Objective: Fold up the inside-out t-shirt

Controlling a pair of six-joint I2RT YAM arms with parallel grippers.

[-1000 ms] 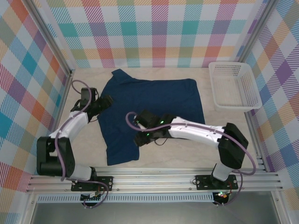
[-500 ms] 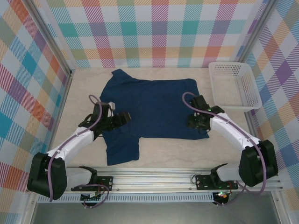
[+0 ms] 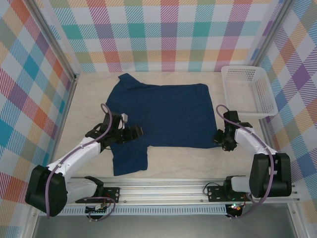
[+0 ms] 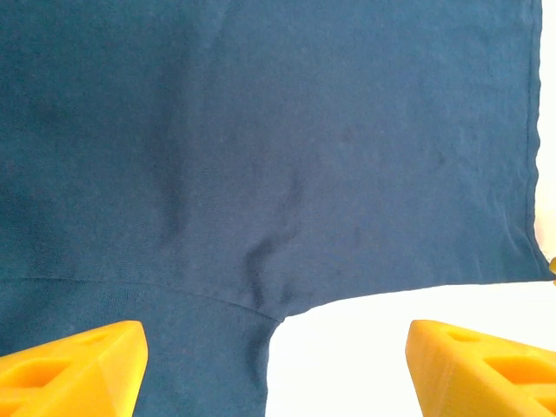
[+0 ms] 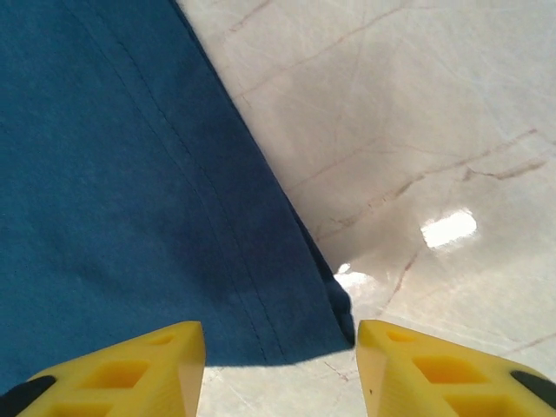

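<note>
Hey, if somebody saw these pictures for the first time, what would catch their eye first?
The dark navy t-shirt spread flat on the pale table, set against loud checkered walls. Next, the two arms flanking it: the left gripper, yellow fingers open, over the shirt's near-left notch, and the right gripper at its near-right corner. A white basket sits far right.

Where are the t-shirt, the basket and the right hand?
t-shirt (image 3: 163,111), top view, middle of its body.
basket (image 3: 247,91), top view, bare mesh floor.
right hand (image 5: 280,369), right wrist view, midway between its fingertips.
</note>
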